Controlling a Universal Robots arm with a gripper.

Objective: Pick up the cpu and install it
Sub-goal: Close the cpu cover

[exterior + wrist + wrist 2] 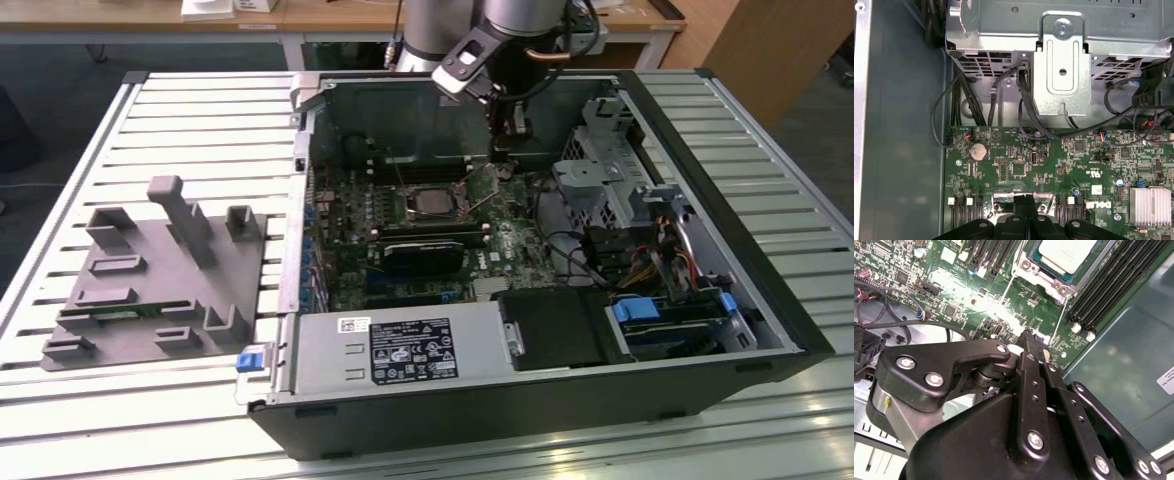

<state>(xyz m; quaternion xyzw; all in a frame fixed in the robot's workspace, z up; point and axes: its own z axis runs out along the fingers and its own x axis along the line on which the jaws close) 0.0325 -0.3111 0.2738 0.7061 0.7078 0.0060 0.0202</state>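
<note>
The cpu is a silvery-grey square lying flat in its socket on the green motherboard inside the open computer case. In the second wrist view the cpu lies in the metal socket frame, with thin wire levers running beside it. My gripper hangs just to the exterior view's right of the socket, low over the board. Its black fingers are pressed together with nothing visible between them, and the gripper ends close to one lever's end. In the first wrist view the gripper is by the metal socket frame.
A grey fixture holding a green memory stick lies at the exterior view's left. Inside the case are a black block, a power supply, a drive cage and cables. A metal bracket stands beyond the board.
</note>
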